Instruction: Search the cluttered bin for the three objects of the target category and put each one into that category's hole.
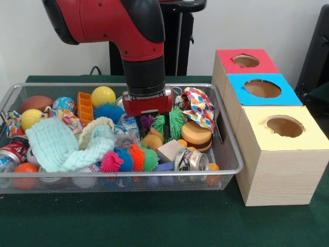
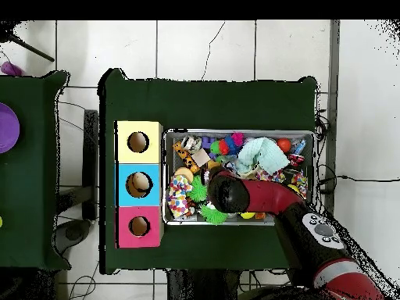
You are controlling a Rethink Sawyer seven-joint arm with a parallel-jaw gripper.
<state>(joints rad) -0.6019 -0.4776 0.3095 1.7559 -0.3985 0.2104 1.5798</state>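
Search step: gripper low in bin centre, among spiky balls; cannot tell its grip. Next: lift toward holes.

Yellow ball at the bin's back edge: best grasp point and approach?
Take the yellow ball across its widest middle, coming straight down. It's round, its top is exposed, and the orange block beside it and the mesh bin wall behind likely crowd any side approach.

Green table (purple plate on side table)
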